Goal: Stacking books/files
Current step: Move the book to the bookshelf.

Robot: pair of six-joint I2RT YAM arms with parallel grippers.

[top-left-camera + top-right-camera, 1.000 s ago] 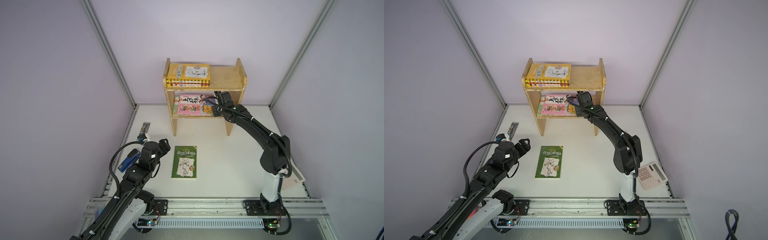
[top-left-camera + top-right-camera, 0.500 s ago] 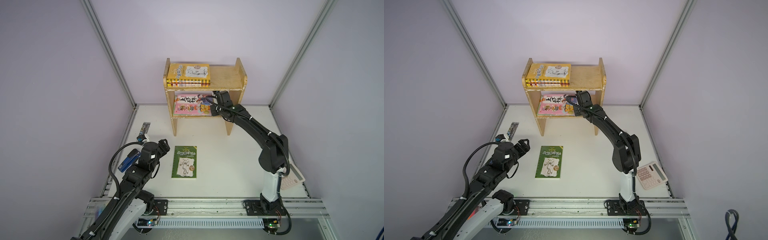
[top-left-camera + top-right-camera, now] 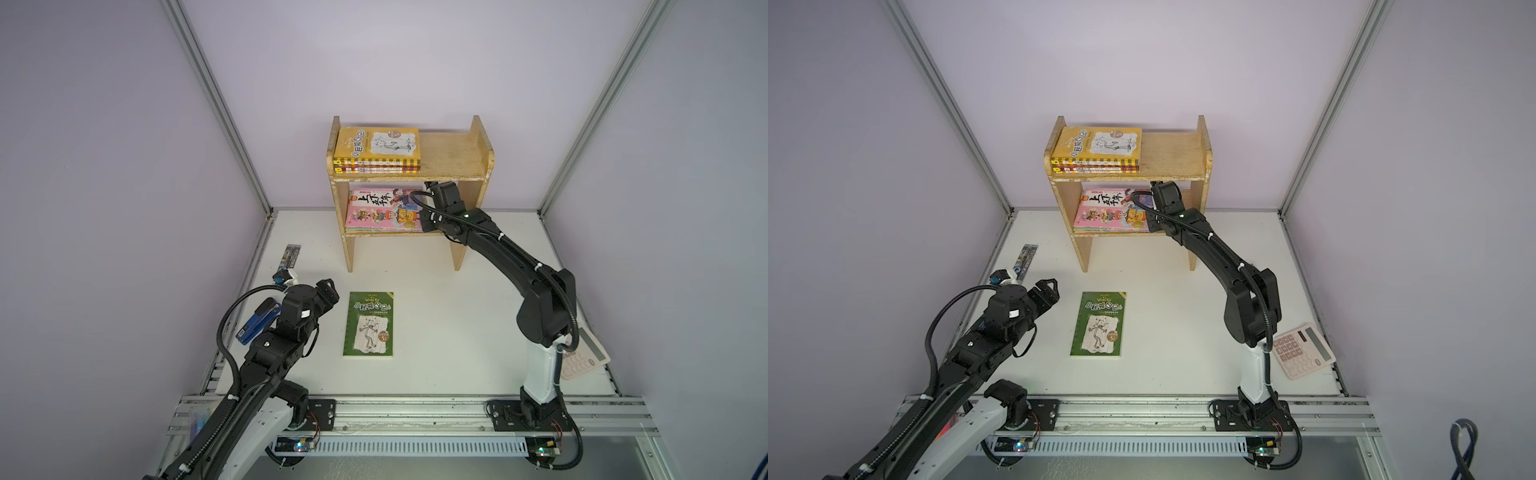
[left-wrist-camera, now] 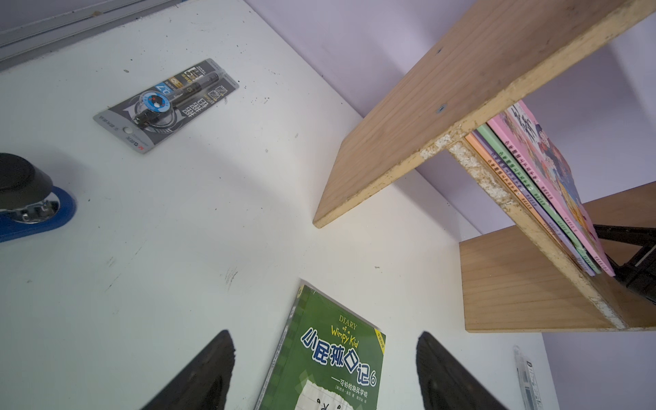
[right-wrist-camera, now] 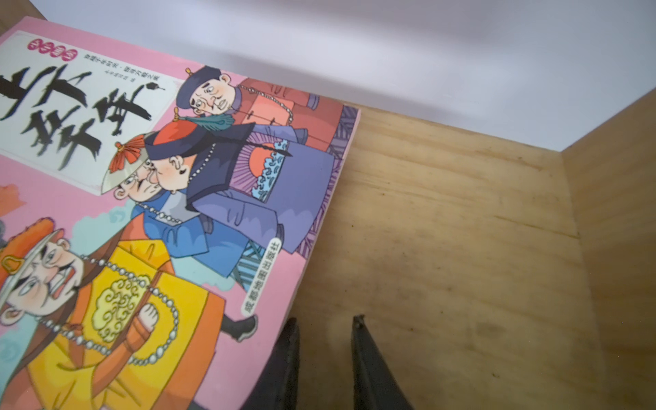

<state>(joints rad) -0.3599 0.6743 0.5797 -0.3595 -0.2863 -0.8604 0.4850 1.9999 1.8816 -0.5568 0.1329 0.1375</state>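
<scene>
green book [image 3: 368,324] has a stick-boy sketch, pink book [image 3: 384,210] is cartoons plus black calligraphy, shelf [image 3: 451,156] is plain tan wood.

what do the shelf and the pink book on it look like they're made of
Shelf: wood, light and matte; grain lines show, with chipped whitish edges. Pink book: paper, thin softcover with a printed cover, probably slightly glossy.

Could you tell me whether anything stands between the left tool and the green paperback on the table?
Nothing visible does. The open left tool hovers beside the green paperback with a stick-boy sketch, with only bare white table between them; the blue stapler and the grey pen pack lie on the tool's far side.
</scene>
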